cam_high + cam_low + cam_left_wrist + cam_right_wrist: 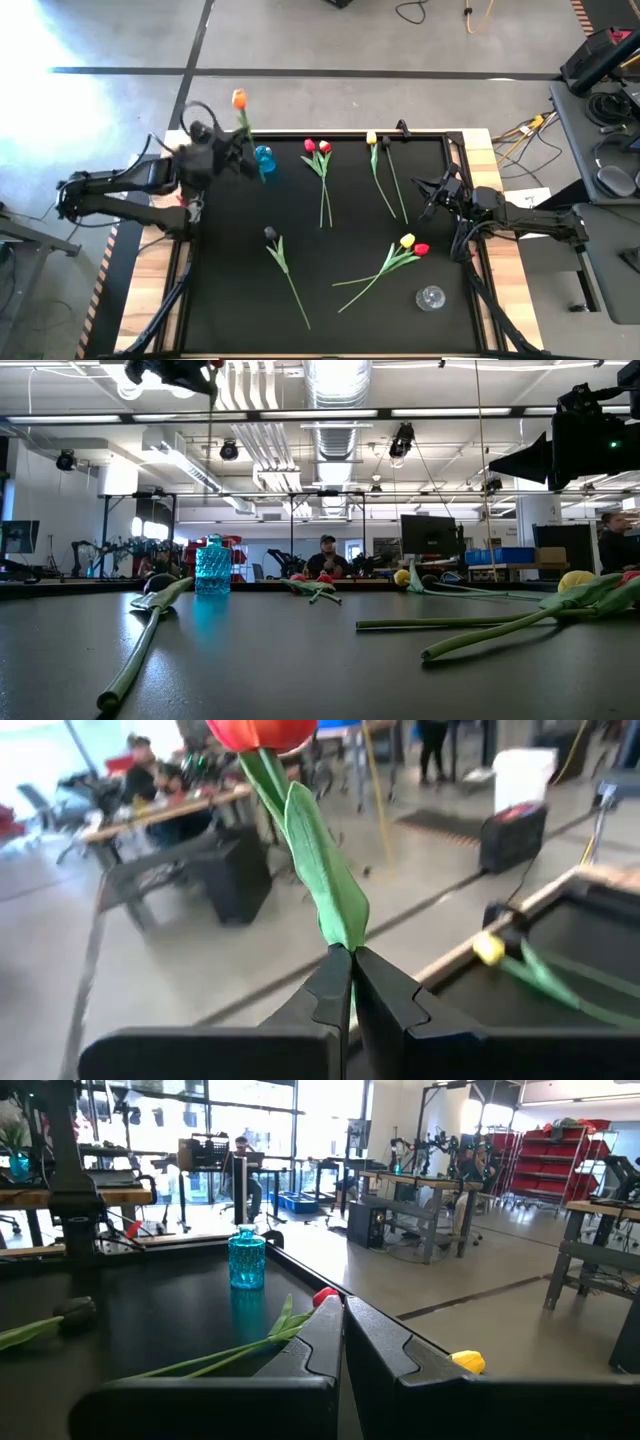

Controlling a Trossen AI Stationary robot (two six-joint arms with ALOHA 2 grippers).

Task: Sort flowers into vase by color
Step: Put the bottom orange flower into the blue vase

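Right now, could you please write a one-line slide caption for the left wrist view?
Left tool shut on an orange tulip's stem, lifted clear of the black table.

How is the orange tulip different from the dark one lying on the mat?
The orange tulip is pinched at its stem in the shut left gripper, up by the blue vase; the dark tulip lies loose, touched by neither gripper. The orange head is bright, while the dark one's is near black. The orange one is lifted off the mat; the dark one lies flat on it. Both have thin green stems and leaves.
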